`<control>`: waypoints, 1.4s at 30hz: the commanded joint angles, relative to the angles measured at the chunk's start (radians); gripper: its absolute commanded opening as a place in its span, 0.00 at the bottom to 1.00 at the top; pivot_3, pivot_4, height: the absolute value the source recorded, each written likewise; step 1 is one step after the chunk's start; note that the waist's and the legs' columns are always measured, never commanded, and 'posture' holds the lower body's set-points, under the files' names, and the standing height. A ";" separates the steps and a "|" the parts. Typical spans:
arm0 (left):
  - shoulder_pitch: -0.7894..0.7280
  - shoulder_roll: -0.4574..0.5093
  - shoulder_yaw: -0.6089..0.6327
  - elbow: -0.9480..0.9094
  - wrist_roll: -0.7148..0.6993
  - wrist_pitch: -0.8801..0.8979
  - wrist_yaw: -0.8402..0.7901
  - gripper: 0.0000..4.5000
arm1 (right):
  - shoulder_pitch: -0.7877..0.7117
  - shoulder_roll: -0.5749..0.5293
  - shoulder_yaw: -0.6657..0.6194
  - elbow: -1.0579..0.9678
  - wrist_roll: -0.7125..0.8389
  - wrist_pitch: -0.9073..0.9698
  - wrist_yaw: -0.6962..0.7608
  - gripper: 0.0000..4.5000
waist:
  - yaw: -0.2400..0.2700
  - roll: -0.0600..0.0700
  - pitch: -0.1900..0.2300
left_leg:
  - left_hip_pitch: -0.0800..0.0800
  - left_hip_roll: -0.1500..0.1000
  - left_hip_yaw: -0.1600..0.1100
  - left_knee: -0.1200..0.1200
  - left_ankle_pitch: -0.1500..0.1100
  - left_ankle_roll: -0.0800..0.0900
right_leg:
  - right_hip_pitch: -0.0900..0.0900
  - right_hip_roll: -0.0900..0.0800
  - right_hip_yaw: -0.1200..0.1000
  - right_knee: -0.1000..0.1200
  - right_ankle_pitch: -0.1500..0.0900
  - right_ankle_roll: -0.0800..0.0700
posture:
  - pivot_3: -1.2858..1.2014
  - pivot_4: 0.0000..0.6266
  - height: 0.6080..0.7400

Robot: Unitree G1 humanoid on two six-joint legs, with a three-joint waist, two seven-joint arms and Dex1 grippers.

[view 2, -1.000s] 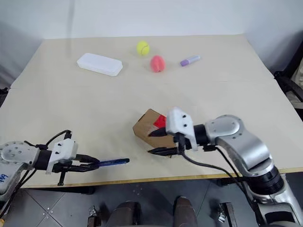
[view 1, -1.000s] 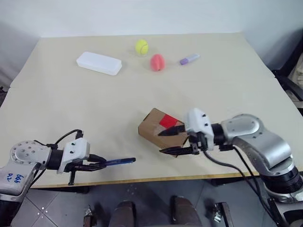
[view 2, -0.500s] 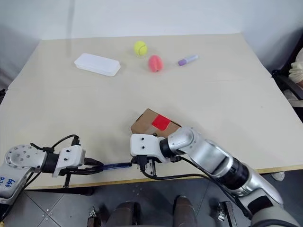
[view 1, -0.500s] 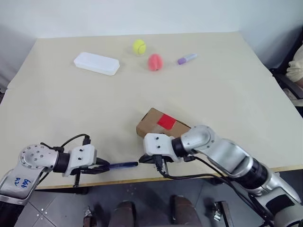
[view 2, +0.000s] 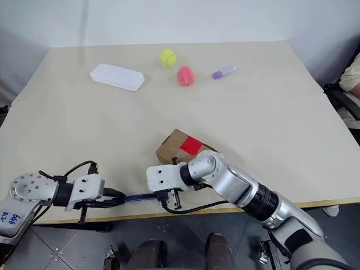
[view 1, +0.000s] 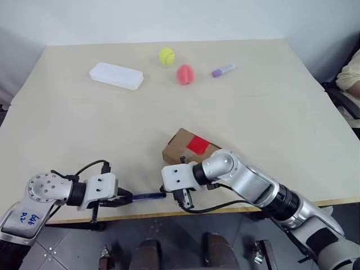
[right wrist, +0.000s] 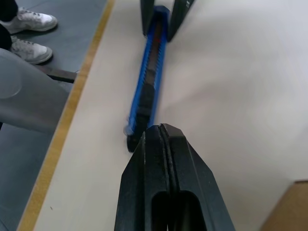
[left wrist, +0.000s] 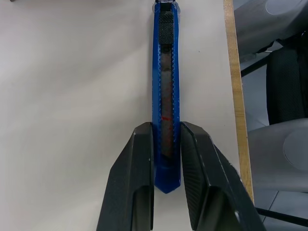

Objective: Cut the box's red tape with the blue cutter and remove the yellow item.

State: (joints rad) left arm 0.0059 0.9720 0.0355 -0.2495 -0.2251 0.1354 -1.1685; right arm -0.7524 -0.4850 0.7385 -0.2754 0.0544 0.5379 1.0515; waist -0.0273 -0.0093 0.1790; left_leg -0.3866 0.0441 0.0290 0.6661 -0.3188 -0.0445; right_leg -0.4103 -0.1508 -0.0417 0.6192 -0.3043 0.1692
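The blue cutter (left wrist: 166,91) is clamped by its blade end in the left gripper (left wrist: 166,159), left of the box (view 1: 188,149); the right gripper (right wrist: 160,137), fingers pressed together, is poised at the cutter's slider end; a misjudged push could knock the cutter askew; the red tape (view 1: 198,144) is uncut.

Lighting: bright, even and diffuse from overhead, soft faint shadows under the box (view 1: 188,149) and tennis ball (view 1: 166,55); no glare on the table (view 1: 270,95); right wrist view slightly soft.
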 commanded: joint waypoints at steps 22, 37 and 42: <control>-0.001 -0.003 -0.030 0.004 0.019 0.010 0.014 0.10 | 0.023 0.077 0.002 0.132 -0.125 -0.231 0.087 0.00 | 0.002 0.000 0.000 | 0.000 0.000 0.001 0.000 0.000 0.000 | 0.000 0.000 0.000 0.000 0.000 0.000 | 0.52 0.24 1.00; 0.005 -0.004 -0.024 -0.002 0.015 0.017 0.023 0.10 | 0.006 0.122 -0.080 0.119 -0.122 -0.254 0.105 0.00 | 0.002 0.000 0.000 | 0.001 0.000 0.001 0.001 0.000 0.000 | 0.000 0.000 0.000 0.001 0.000 0.000 | 0.52 0.24 1.00; 0.001 -0.009 -0.029 -0.001 0.015 0.019 0.026 0.10 | 0.018 0.095 -0.083 0.114 -0.135 -0.254 0.121 0.00 | 0.002 0.000 0.000 | 0.001 0.000 0.001 0.001 0.000 0.000 | 0.000 0.000 0.000 0.001 0.000 0.000 | 0.52 0.24 1.00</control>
State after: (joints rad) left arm -0.0050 0.9720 0.0215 -0.2513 -0.2258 0.1464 -1.1548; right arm -0.7353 -0.3856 0.6660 -0.1225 -0.0837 0.2907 1.1638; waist -0.0255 -0.0090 0.1788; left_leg -0.3855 0.0443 0.0301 0.6667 -0.3189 -0.0448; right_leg -0.4102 -0.1508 -0.0417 0.6204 -0.3042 0.1690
